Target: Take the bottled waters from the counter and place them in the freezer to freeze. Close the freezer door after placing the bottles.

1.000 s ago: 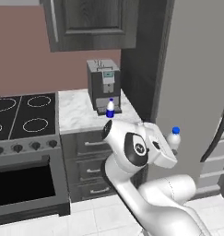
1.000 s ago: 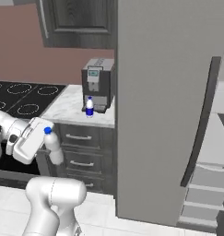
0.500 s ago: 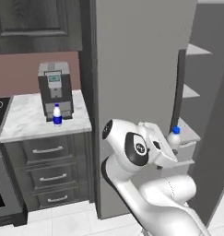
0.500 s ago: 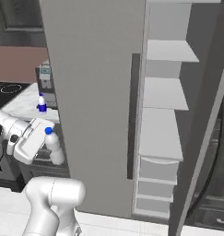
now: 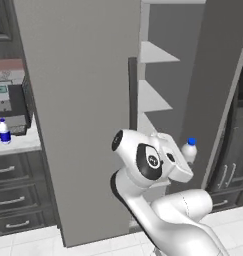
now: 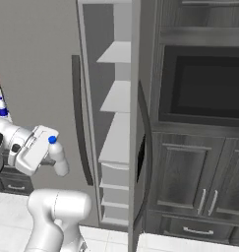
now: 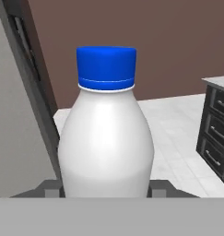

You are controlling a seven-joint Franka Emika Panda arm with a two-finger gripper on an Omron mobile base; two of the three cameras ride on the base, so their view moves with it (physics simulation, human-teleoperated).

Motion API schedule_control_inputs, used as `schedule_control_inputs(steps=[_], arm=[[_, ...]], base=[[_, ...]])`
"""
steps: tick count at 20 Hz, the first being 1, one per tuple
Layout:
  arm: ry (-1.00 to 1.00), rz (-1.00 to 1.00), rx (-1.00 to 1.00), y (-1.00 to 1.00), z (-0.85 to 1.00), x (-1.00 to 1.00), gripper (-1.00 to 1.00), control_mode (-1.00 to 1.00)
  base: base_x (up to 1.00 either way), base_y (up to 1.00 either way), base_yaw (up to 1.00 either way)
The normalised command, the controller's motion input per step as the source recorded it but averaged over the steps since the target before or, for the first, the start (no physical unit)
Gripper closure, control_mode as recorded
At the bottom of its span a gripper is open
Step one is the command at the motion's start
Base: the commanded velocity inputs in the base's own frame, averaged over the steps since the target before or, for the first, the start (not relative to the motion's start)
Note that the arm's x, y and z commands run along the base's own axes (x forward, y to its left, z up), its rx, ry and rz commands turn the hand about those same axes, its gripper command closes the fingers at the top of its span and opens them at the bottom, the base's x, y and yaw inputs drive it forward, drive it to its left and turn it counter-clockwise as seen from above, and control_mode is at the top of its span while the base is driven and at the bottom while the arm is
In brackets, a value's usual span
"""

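1. Since the freezer door (image 5: 220, 95) stands swung wide in the left base view, the white shelves (image 5: 155, 52) lie exposed and look bare. The gripper (image 5: 182, 161) holds the pale bottle (image 5: 189, 152) in front of that opening, cap up, presumably so it can go straight onto a shelf. The other bottle (image 5: 3, 131) stands on the counter (image 5: 20, 143) at far left, just in front of the coffee machine (image 5: 10, 107). The wider door (image 5: 78, 115) of the freezer (image 5: 108, 75) is shut.

2. In the right base view the gripper (image 6: 48, 158) carries the bottle (image 6: 57, 156) low and to the left of the open compartment, near the dark handle (image 6: 80, 123) of the shut door. The bottle leans a little, cap toward the upper left. The shelves (image 6: 116, 96) and the drawers (image 6: 113, 177) below them hold nothing I can see. The freezer door (image 6: 140, 142) shows edge-on between the shelves and the oven (image 6: 204, 88). The second bottle (image 6: 1, 107) shows at the left edge, right above the arm in the picture.

3. In the hand view the bottle (image 7: 106, 138) sits upright between the fingertips (image 7: 51, 190), which press its lower sides: the jaws are pinching it. Beyond it lie floor and dark drawers (image 7: 217, 133).

4. My judgement: one bottle is on its way to a shelf, the second has yet to be fetched, and the door stays open until then.
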Motion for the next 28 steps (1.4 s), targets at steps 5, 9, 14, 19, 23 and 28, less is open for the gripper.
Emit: schedule_control_inputs(steps=[5, 9, 14, 19, 23, 28], arm=[[0.0, 0.0, 0.0, 0.0, 0.0, 0.0, 1.0, 1.0], [0.0, 0.0, 0.0, 0.0, 0.0, 0.0, 1.0, 1.0], [0.0, 0.0, 0.0, 0.0, 0.0, 0.0, 1.0, 1.0], [0.0, 0.0, 0.0, 0.0, 0.0, 0.0, 1.0, 1.0], [0.0, 0.0, 0.0, 0.0, 0.0, 0.0, 1.0, 1.0], [0.0, 0.0, 0.0, 0.0, 0.0, 0.0, 1.0, 1.0]], base=[[0.0, -0.41, -0.01], [0.02, -0.22, 0.0], [0.12, 0.03, 0.0], [0.24, 0.1, 0.0], [0.23, 0.11, 0.0], [0.31, 0.15, 0.0]])
